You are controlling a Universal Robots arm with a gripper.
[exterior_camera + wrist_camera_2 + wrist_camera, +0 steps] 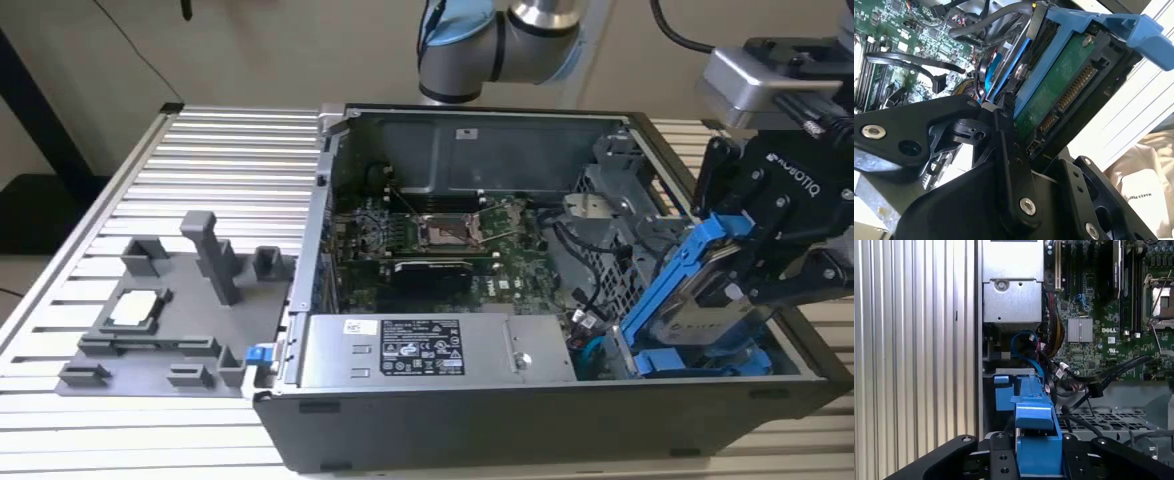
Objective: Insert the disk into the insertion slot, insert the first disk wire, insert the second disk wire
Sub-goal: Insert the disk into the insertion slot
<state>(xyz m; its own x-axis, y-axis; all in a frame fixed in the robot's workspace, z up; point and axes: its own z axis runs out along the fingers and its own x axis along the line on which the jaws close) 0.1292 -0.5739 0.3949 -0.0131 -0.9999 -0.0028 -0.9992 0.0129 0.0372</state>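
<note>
I record soft, even light in the exterior view; counter bright at nine o'clock, glaring white in the second wrist view.

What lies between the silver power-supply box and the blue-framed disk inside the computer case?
In the first wrist view, a looped blue cable and a bundle of coloured wires lie between the power-supply box and the disk.

Black pincer clamped on the disk, one of its fingers against the blue frame. Disk tilted, its green circuit board and connector pins facing the camera. Motherboard and black cables behind; ribbed desk beside.
</note>
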